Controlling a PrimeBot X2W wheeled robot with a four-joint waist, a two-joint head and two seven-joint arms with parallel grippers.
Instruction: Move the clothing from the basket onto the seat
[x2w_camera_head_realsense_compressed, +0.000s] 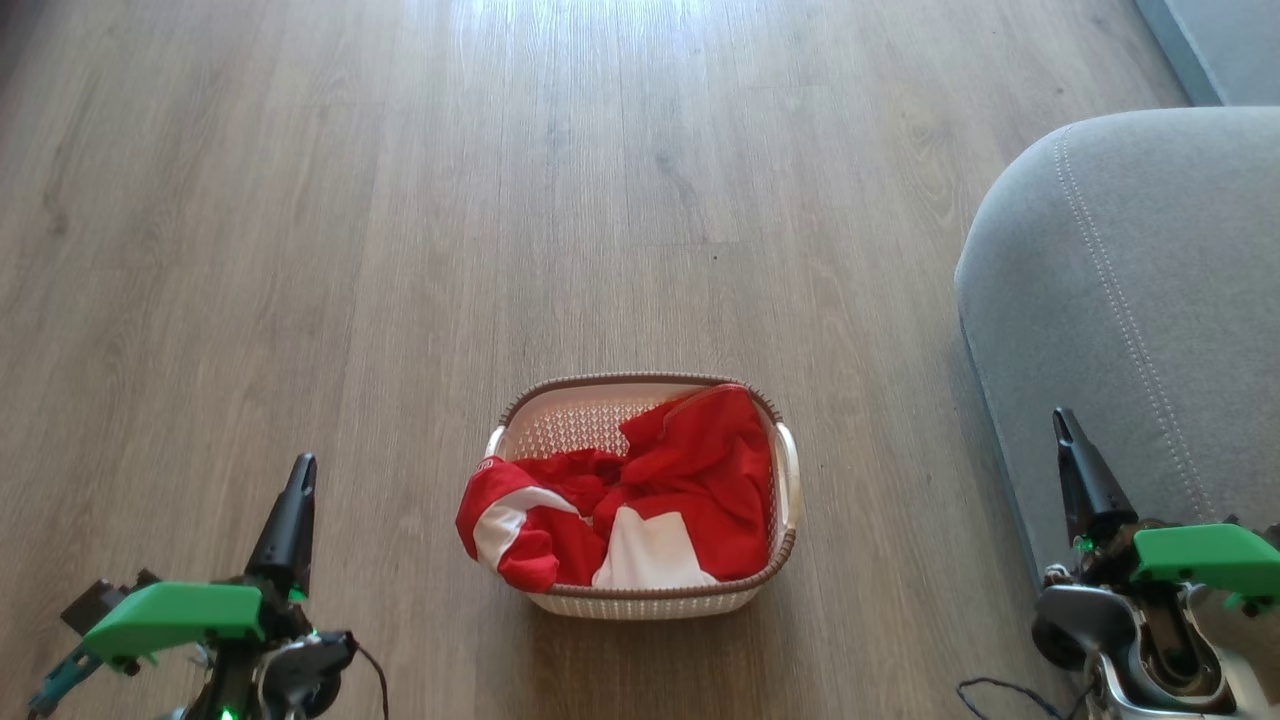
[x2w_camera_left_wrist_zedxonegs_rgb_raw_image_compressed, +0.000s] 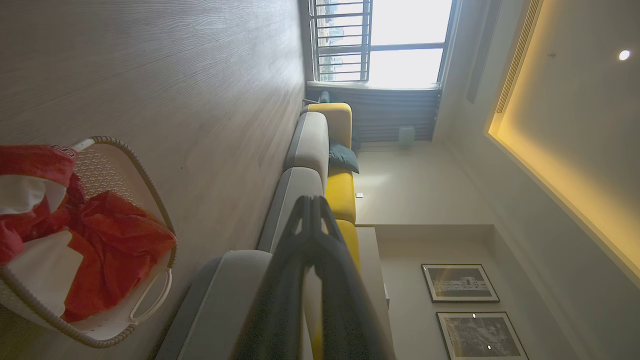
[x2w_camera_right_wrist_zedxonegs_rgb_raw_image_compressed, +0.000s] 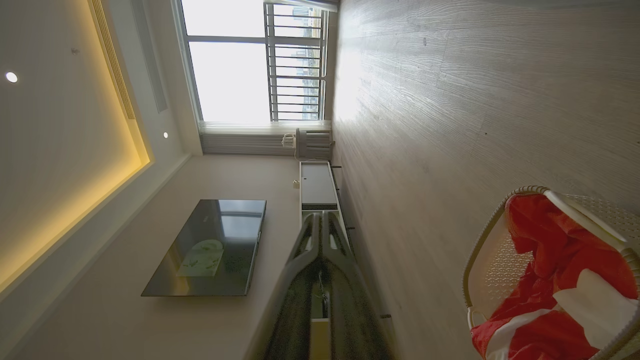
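Red cloth: the clothing (x2w_camera_head_realsense_compressed: 690, 470) lies bunched inside the basket (x2w_camera_head_realsense_compressed: 640, 381), red folds and white panels tangled together. One red-and-white sleeve (x2w_camera_head_realsense_compressed: 497, 520) hangs out over the rim at the corner nearest the robot's left.
Basket: it stands on the wood floor (x2w_camera_head_realsense_compressed: 400, 200), between the two arms and apart from both.
Seat: the grey seat (x2w_camera_head_realsense_compressed: 1130, 300) is off to the robot's right, with a strip of floor between it and the basket. All the red cloth in view is in the basket, so the task looks unstarted.
Left gripper: the left gripper (x2w_camera_head_realsense_compressed: 302, 466) is clenched with its fingers pressed together. It holds nothing and sits low, well apart from the basket.
Right gripper: the right gripper (x2w_camera_head_realsense_compressed: 1062, 424) is also pinched closed and empty, just in front of the seat's near side.
Risk, closed fingers: if they go down without spreading first, they would only poke the pile and push it deeper.
Risk, tangle: a pinch on one fold may lift both garments, or take only a thin edge that slips free mid-carry.
Risk, light basket: cloth caught on the rim or a handle (x2w_camera_head_realsense_compressed: 790, 470) could drag or tip the basket.
Risk, trailing: a low lift would sweep the loose ends across the floor.
Risk, rounded corner: cloth released near the seat's curved edge could slide off.
Risk, right arm: it is close to the seat, so a wide swing may bump the cushion.
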